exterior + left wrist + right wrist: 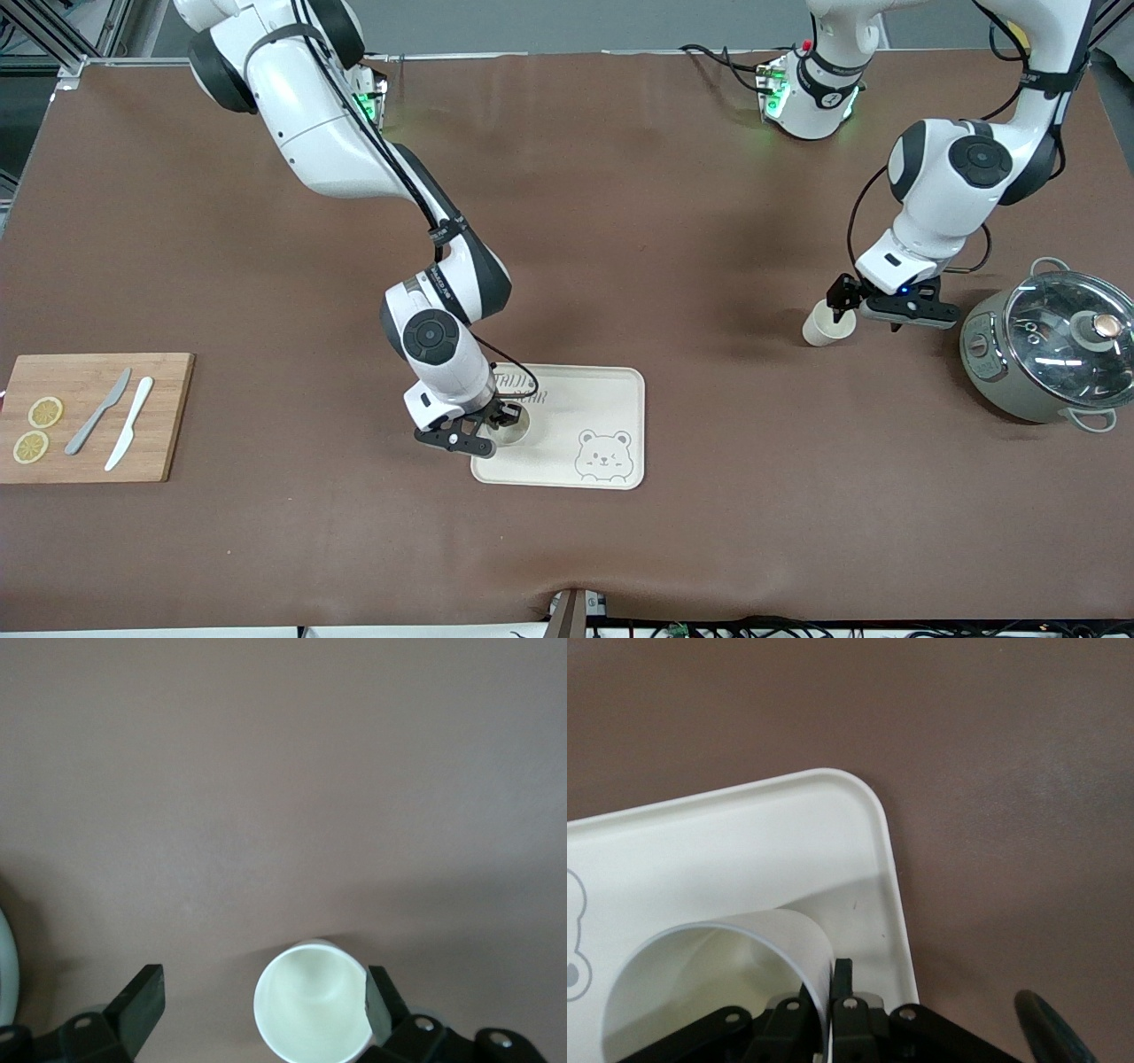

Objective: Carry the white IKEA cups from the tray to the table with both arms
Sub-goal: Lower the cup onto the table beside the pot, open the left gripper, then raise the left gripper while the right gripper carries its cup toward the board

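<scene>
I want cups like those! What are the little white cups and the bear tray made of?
The cup on the tray and the cup on the table look like smooth plastic or glazed ceramic: cream-white, thin-rimmed, softly shiny. The bear tray seems matte plastic, with molded rounded corners. I can't be sure.

Cream-white cups (827,324) (511,424) are noted on brown table covering (620,221). Cream tray (611,399) is printed with grey bear outline. Grey-green pot (1010,372), yellow lemon slices (44,411), tan board (168,416) recorded.
</scene>
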